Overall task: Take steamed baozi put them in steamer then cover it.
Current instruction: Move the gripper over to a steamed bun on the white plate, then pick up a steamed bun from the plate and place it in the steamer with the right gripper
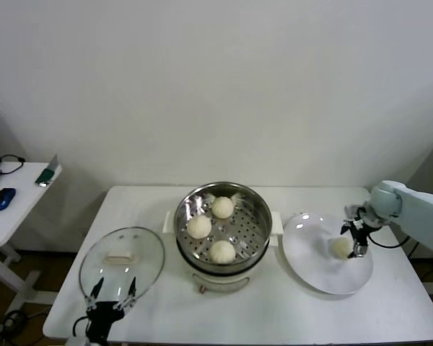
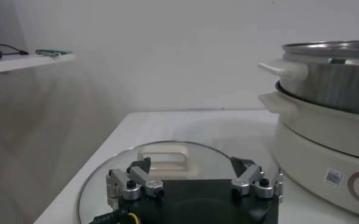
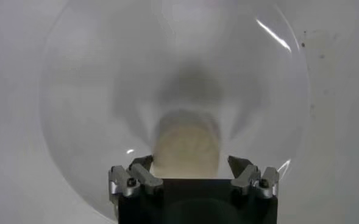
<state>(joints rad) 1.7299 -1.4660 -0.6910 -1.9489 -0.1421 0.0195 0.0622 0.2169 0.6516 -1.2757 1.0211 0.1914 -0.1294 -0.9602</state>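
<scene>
The steamer [image 1: 254, 209] stands mid-table, a shiny steel basket on a white pot base. Three pale steamed baozi lie in it: one at the back [image 1: 222, 207], one on the left [image 1: 198, 226], one at the front [image 1: 221, 251]. Another baozi [image 1: 340, 246] rests on the white plate [image 1: 310, 259] to the right. My right gripper [image 1: 350, 243] is down over this bun, open, with one finger on each side of it [image 3: 185, 143]. The left gripper [image 1: 115, 290] hangs open at the table's front left, above the near edge of the glass lid [image 1: 123, 259].
The lid lies flat with its whitish handle [image 2: 162, 153] up, left of the steamer [image 2: 337, 79]. A small white side table [image 1: 14, 198] with a blue mouse stands off to the far left. The white wall runs close behind.
</scene>
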